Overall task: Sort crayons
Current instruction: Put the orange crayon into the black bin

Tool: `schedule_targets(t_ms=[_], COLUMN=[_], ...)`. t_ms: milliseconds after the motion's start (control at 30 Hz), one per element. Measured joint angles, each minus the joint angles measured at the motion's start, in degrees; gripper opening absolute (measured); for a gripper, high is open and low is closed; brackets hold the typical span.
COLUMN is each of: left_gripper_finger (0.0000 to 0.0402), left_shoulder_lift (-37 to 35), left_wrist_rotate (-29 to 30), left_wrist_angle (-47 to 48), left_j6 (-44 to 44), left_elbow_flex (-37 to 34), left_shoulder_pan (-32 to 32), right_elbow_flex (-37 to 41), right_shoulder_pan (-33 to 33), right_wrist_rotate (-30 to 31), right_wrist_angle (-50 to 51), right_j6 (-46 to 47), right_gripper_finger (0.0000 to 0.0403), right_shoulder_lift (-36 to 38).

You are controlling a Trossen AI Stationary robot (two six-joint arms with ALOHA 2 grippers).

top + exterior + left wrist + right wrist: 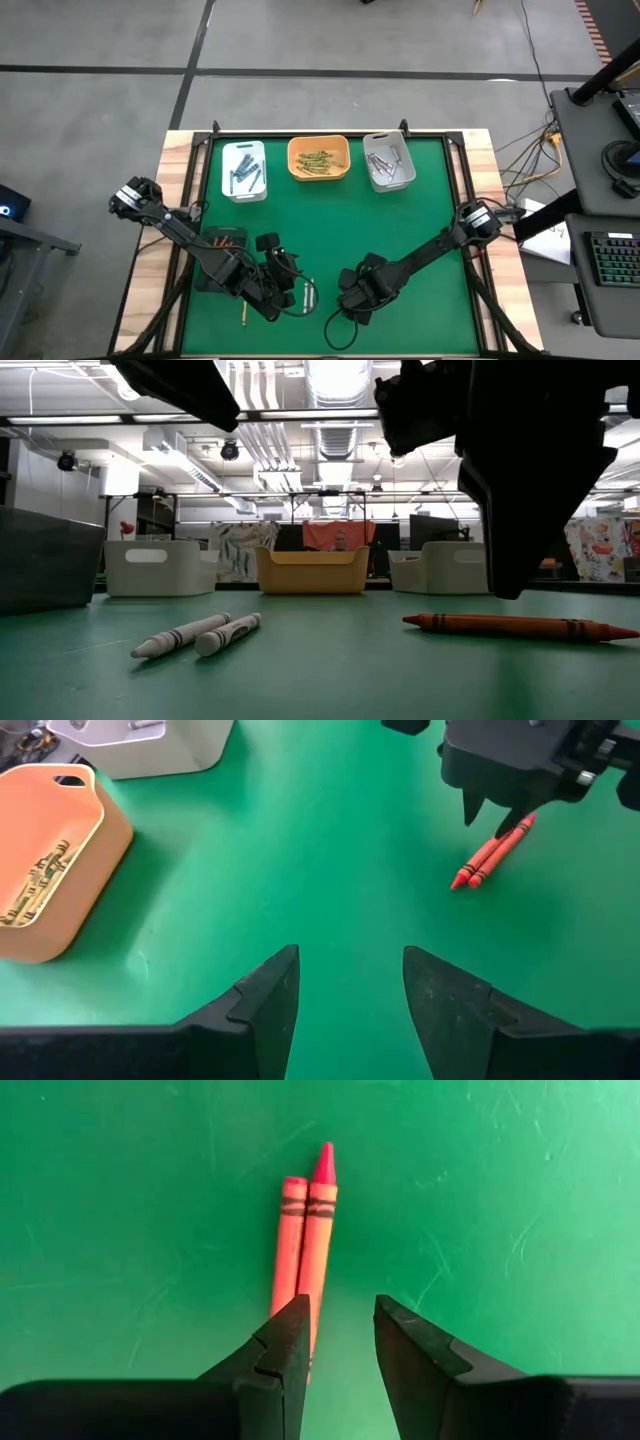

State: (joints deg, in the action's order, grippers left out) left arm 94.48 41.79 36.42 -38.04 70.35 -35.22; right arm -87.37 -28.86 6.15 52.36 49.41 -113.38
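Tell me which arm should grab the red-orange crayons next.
Right. The right gripper hovers directly over the two red-orange crayons, fingers parted, one finger overlapping them. The left gripper is open but farther off.

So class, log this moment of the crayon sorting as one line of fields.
right gripper: open, low over two red-orange crayons | left gripper: open, waiting | orange tray: holds yellow-olive crayons

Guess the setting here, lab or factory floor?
Looks like a robotics lab or workshop, probably. A green mat on a wooden table holds sorting trays, a desk with a keyboard and cables sits beside it, and the low view shows exposed ceiling ducts.
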Motion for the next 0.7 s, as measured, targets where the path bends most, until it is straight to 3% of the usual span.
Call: schedule_targets(t_ms=[700], left_gripper_finger=[0.0162], left_shoulder_lift=[0.0], left_wrist_rotate=[0.8], left_wrist_angle=[0.0], left_j6=[0.0], left_elbow_flex=[0.0], left_shoulder_pan=[0.0], right_elbow_flex=[0.0], right_shoulder_pan=[0.0], right_wrist_rotate=[4.5], right_wrist_angle=[-2.6], right_j6=[-3.0], right_gripper_finger=[0.0101], right_shoulder_lift=[-2.0])
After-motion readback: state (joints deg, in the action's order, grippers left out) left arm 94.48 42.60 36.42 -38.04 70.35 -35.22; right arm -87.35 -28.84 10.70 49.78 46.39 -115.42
